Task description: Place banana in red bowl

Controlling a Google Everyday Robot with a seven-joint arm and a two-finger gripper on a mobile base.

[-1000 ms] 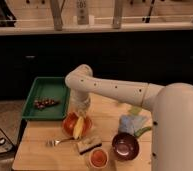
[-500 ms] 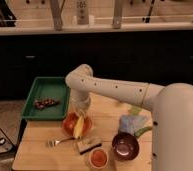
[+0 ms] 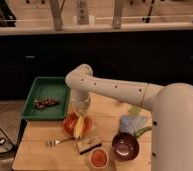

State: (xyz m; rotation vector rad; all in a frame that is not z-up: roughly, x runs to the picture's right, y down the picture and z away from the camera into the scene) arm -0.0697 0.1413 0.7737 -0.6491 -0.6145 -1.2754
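The pale-yellow banana (image 3: 79,127) hangs tilted from my closed gripper over the orange-red bowl (image 3: 68,125), its lower end at the bowl's front rim. The bowl stands on the wooden table, left of centre. My gripper (image 3: 80,112) hangs straight down over the bowl, right at the banana's upper end. The white arm reaches in from the right and hides part of the table behind it.
A green tray (image 3: 49,90) with a dark bunch (image 3: 45,103) sits at the back left. A fork (image 3: 57,142), a tan sponge (image 3: 88,144), a white cup with orange inside (image 3: 98,158), a maroon bowl (image 3: 125,146) and a blue cloth (image 3: 130,125) lie nearby.
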